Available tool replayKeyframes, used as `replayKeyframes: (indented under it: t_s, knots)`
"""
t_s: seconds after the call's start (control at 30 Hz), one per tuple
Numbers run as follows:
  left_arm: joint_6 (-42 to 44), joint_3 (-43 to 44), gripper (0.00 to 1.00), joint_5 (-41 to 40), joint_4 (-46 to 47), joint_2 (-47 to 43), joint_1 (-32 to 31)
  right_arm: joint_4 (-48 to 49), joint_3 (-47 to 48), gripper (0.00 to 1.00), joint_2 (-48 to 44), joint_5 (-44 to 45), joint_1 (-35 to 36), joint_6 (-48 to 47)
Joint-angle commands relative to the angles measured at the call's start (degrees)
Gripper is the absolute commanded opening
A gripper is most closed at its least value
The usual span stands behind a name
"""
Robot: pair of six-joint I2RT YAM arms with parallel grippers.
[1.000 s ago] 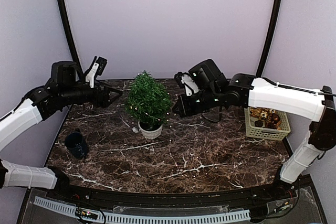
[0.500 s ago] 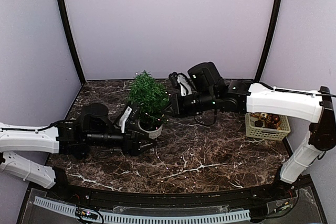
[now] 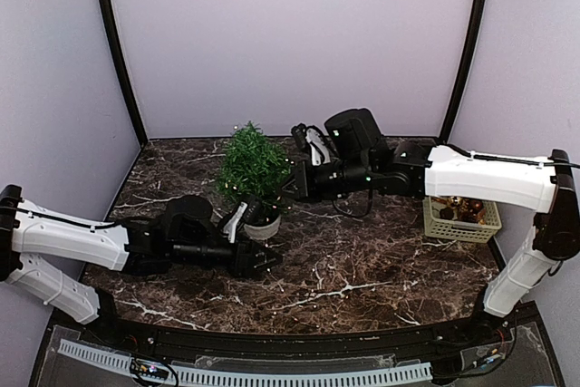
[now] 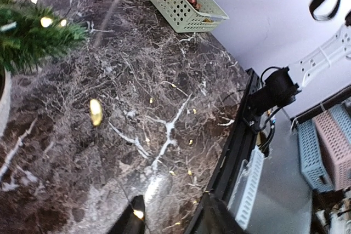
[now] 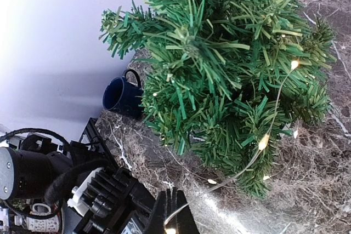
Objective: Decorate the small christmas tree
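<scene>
The right gripper [image 5: 176, 215] has its jaws shut on the thin wire of a string of lights [image 5: 277, 102]. The wire runs out from between them and up into the lower branches of the small christmas tree [image 5: 219, 64]. In the top view this gripper sits just beside the tree's right flank, at about mid-height.

The left gripper [image 4: 173, 215] has its jaws narrowly apart, with bare marble showing between the tips. One lit bulb glows right at the left tip, but I cannot tell whether the wire is caught there. From above, this gripper hovers low over the desk [image 3: 381, 260], just in front of the white pot [image 3: 265, 221].

The tree stands upright in that pot toward the back of the desk, left of centre. A few bulbs glow among its branches, mostly low on the right side. More bulbs [image 4: 96, 110] lie loose on the marble in front, so part of the string trails off the tree.

Further out, a dark mug [image 5: 122, 97] stands at the left front of the desk. A beige basket [image 3: 460, 228] at the right edge holds brown and gold ornaments [image 3: 458, 201].

By my reckoning the job is in its early part. The lights are only partly wound on, and the trailing length has yet to go up. No ornament hangs on the tree.
</scene>
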Motion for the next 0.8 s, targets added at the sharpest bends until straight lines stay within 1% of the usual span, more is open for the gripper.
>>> replayKeyframes:
  t_s: [0.0, 0.03, 0.07, 0.1, 0.17, 0.4, 0.5, 0.57, 0.6, 0.67, 0.77]
  knots:
    - [-2.0, -0.7, 0.23, 0.3, 2.4, 0.4, -0.6, 2.8, -1.0, 0.00, -2.2, 1.3, 0.4, 0.4]
    - [-2.2, -0.8, 0.15, 0.1, 1.7, 0.2, -0.7, 2.7, -1.1, 0.00, -2.3, 1.9, 0.4, 0.3]
    - [-2.3, -0.8, 0.12, -0.4, 1.2, -0.4, -0.7, 2.6, -1.3, 0.00, -2.5, 2.4, 0.4, 0.3]
    - [-2.3, -0.8, 0.06, -0.9, -0.1, -0.9, -0.7, 2.5, -1.4, 0.00, -2.8, 3.0, 0.4, 0.4]
    - [-2.2, -0.7, 0.00, -3.0, -2.8, -2.7, -0.7, 2.5, -1.8, 0.00, -3.1, 3.7, 0.4, 0.4]
    - [-1.5, -0.3, 0.00, -11.2, -14.9, -13.4, -0.6, 2.0, -1.9, 0.00, -2.0, 4.1, 0.5, 0.6]
    - [-0.8, 1.1, 0.00, -15.3, -22.4, -17.4, -0.3, 2.8, -1.3, 0.00, -1.0, 3.4, 0.6, 0.5]
    - [-0.2, 2.6, 0.00, -16.6, -27.1, -18.8, 0.7, 2.8, -0.4, 0.00, -0.1, 3.1, 1.0, 0.2]
    - [0.2, 3.2, 0.00, -16.9, -29.8, -19.2, 1.6, 2.7, 0.2, 0.00, 0.4, 3.2, 1.2, 0.0]
    - [1.0, 4.4, 0.00, -16.9, -32.3, -20.2, 3.4, 2.7, 1.6, 0.00, 1.2, 3.3, 1.6, -0.2]
    - [2.0, 6.1, 0.00, -14.5, -34.3, -21.2, 6.4, 3.8, 2.8, 0.00, 2.4, 3.1, 1.9, 0.2]
